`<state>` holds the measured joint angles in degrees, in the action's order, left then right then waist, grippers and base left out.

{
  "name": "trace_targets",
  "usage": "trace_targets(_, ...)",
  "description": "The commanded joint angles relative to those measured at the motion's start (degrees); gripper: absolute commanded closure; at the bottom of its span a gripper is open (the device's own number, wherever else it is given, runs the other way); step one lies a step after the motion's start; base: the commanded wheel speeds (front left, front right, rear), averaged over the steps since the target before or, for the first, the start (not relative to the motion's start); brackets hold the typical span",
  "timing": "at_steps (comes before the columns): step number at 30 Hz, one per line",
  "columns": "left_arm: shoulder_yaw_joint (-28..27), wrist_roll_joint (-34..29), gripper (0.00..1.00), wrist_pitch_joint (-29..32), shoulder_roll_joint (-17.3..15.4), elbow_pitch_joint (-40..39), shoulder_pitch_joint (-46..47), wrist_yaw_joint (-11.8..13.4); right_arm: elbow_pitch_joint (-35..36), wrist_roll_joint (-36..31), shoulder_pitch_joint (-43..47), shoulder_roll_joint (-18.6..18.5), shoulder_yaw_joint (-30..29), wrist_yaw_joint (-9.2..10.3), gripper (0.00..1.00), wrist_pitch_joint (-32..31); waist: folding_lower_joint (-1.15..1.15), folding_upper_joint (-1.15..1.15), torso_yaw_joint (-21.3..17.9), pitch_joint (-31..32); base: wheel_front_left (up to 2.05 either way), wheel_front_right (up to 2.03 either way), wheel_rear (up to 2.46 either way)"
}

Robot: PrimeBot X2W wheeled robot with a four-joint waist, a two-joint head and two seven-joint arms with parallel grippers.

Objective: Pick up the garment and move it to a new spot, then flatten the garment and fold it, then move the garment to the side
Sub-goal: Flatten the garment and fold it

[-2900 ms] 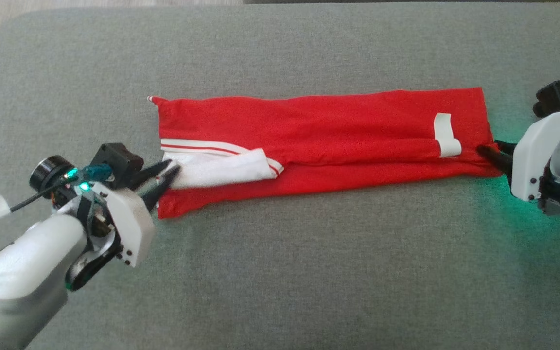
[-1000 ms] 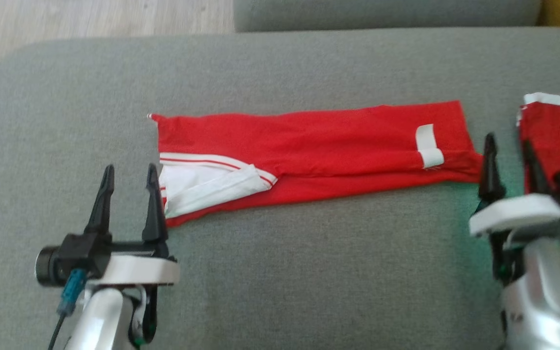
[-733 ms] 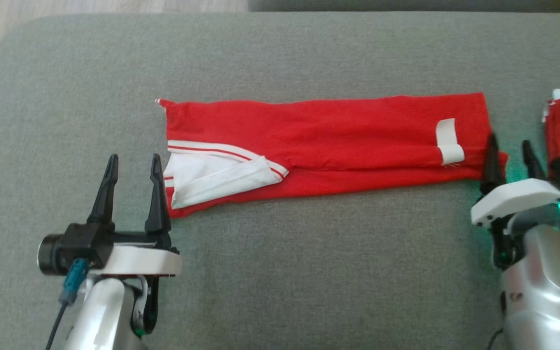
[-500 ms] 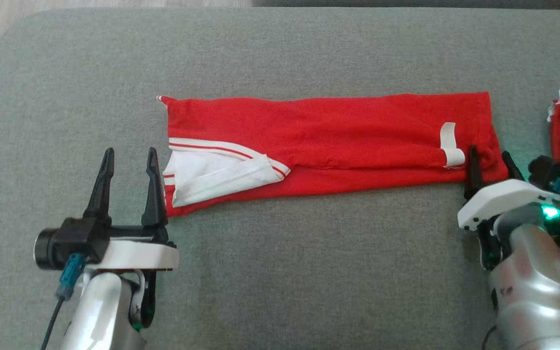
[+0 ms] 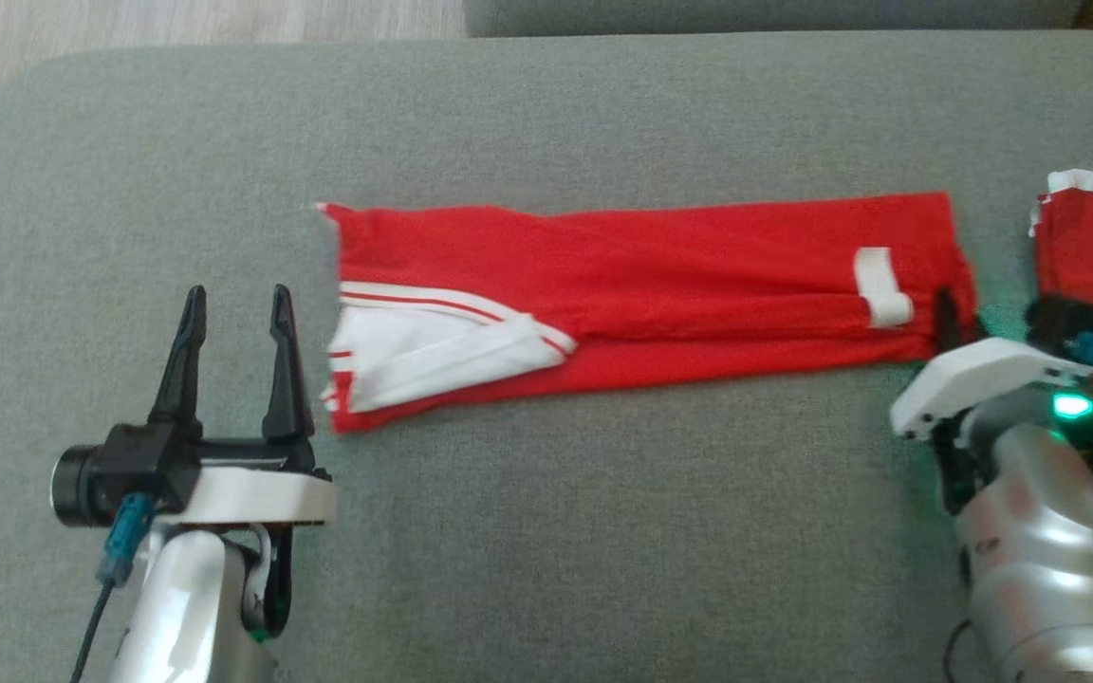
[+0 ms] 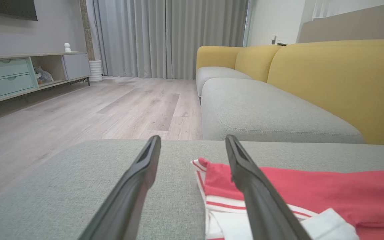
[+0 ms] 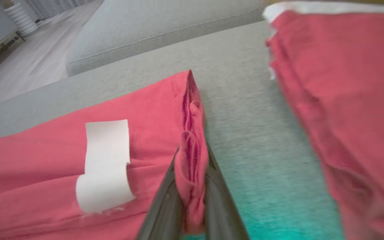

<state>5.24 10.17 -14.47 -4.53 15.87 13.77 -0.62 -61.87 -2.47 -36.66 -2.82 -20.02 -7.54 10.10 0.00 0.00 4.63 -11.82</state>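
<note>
The garment (image 5: 641, 294) is a red piece folded into a long strip, with white striped trim at its left end and a white tag (image 5: 880, 285) near its right end. It lies flat on the grey cushion (image 5: 546, 531). My right gripper (image 5: 950, 318) is shut on the garment's right edge; in the right wrist view red cloth (image 7: 192, 166) is pinched between the two fingers. My left gripper (image 5: 233, 318) stands open just left of the garment's white-trimmed end (image 6: 218, 206), a little apart from it, with nothing between its fingers.
A second red folded garment (image 5: 1092, 247) with white trim lies at the cushion's right edge, close to my right arm. Beyond the cushion are a grey and yellow sofa (image 6: 328, 83) and a wooden floor (image 6: 78, 110).
My right gripper moved in onto the garment's right edge and shut on it. My left gripper has risen, turned and opened wide beside the left end. The camera has shifted slightly.
</note>
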Motion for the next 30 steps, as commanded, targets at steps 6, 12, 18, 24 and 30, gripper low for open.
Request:
trace_targets(6, -2.82, -0.97, 0.0, -0.52, 0.26, -1.35, 0.76, -1.0, 10.54, -6.98, 0.33, -3.99, -8.25, 0.05, 1.0, -0.48, 0.0, 0.0, -0.58, 1.66, 0.0, 0.0, 0.0)
trace_targets(12, -3.15, -1.26, 0.0, -0.52, 0.58, -1.25, 0.27, -1.25, 16.87, -7.83, 0.31, -2.7, -8.32, 0.05, 1.0, -2.77, 0.0, 0.0, -0.85, 2.71, 0.0, 0.0, 0.0)
trace_targets(18, -3.32, -1.59, 0.0, -0.52, 0.86, -1.09, -0.12, -1.51, 22.31, -2.86, 0.32, -0.26, -1.08, 0.05, 1.0, -5.4, 0.0, 0.0, -0.77, 4.3, 0.0, 0.0, 0.0)
trace_targets(24, -3.11, -1.9, 0.0, -0.52, 1.07, -0.66, -0.09, -1.81, 23.16, 13.4, 0.94, -0.08, 16.6, 0.05, 1.0, -6.87, 0.0, 0.0, 0.06, 5.51, 0.0, 0.0, 0.0)
trace_targets(30, -2.52, -2.19, 0.0, -0.52, 1.22, -0.35, 0.06, -2.06, 22.15, 22.99, 0.69, -0.07, 30.54, 0.05, 1.0, -6.3, 0.0, 0.0, 1.66, 5.86, 0.0, 0.0, 0.0)
